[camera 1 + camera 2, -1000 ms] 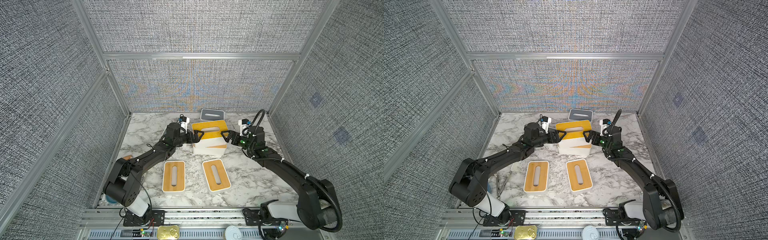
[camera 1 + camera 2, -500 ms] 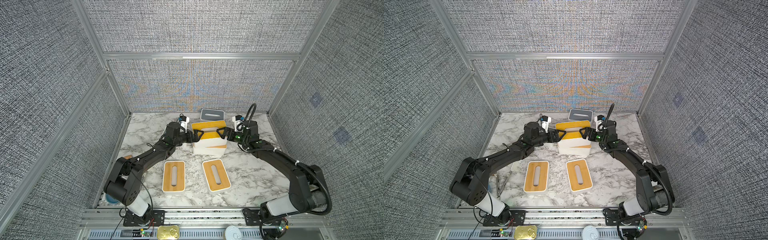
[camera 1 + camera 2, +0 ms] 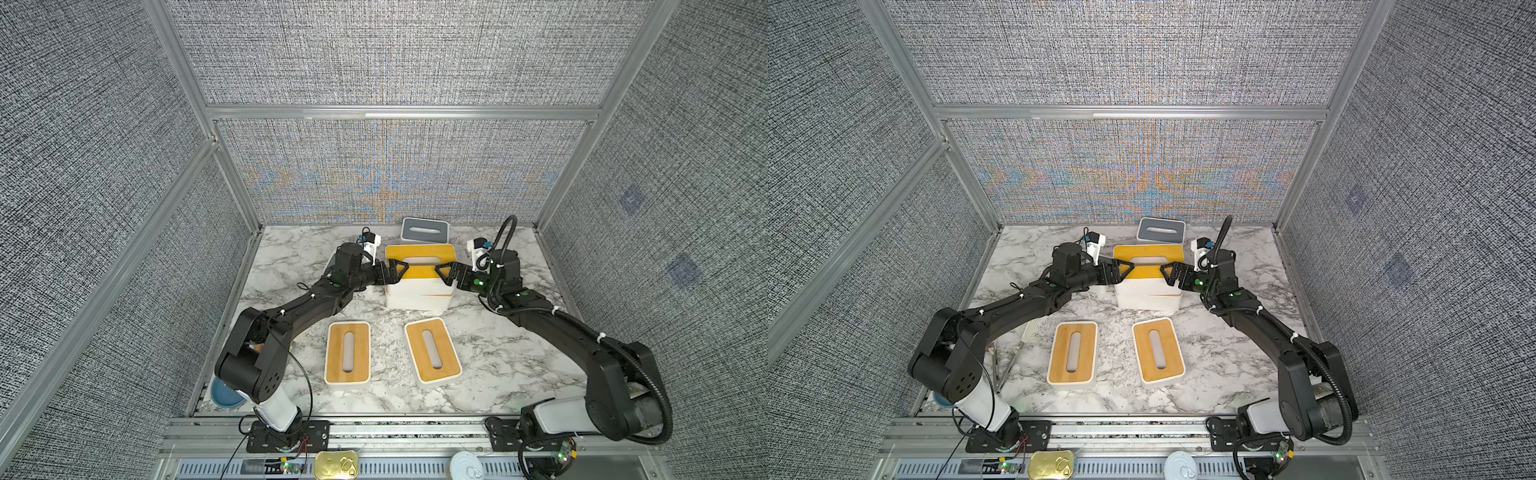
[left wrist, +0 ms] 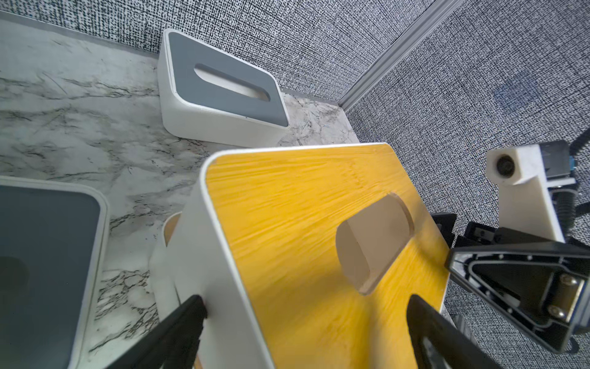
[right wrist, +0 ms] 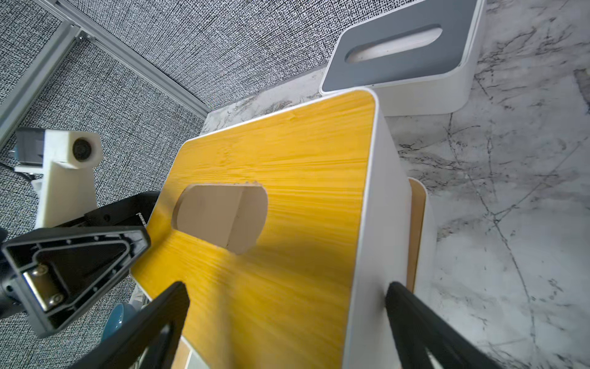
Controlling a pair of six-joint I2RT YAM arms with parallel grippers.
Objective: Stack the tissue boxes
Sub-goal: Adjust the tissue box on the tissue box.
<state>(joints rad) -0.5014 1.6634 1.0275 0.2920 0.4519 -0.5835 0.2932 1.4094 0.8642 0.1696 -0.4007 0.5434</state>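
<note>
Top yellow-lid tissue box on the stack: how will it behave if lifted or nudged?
Probably stiff: the top box has hard-looking white walls and a flat lid. Likely light, since its slot looks empty inside. Its smooth rounded walls may slip, and it sits offset on the lower box, so a nudge could slide it off.

The top box [image 3: 415,272] sits on the bottom box [image 3: 417,302] near the back of the table [image 3: 498,353]. The back box [image 3: 424,230] stands just behind them. Two more boxes lie side by side in front, the left box [image 3: 348,353] and the right box [image 3: 432,352].
</note>
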